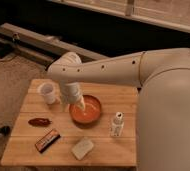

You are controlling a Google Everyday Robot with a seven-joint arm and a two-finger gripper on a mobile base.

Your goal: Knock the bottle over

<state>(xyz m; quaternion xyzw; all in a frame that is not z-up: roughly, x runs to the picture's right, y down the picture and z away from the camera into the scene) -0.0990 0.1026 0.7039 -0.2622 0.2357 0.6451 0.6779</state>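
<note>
Pointing downward, the claw (77, 101) hangs over the left part of the orange bowl (86, 113), between the white cup (47, 92) and the middle of the bowl. It is partly open. It holds nothing that I can see.

The bottle (117, 124) stands upright on the right side of the table (108, 150), just beside the bowl but not touching it, and close to the table's right edge. So the task is not yet done, and the step in hand seems to be the approach to the bottle.

To do it well, I think the claw should first travel to the right at a height that clears the rim of the bowl, and then come level with the upper part of the bottle, near the cap. A push there should tip it, while a low push would probably only slide it, because the bottle looks light.

The direction also matters. A push toward the front of the table, where the wood is bare, seems safer than a push to the right, which could send the bottle off the edge. The push should be short and gentle.
</note>
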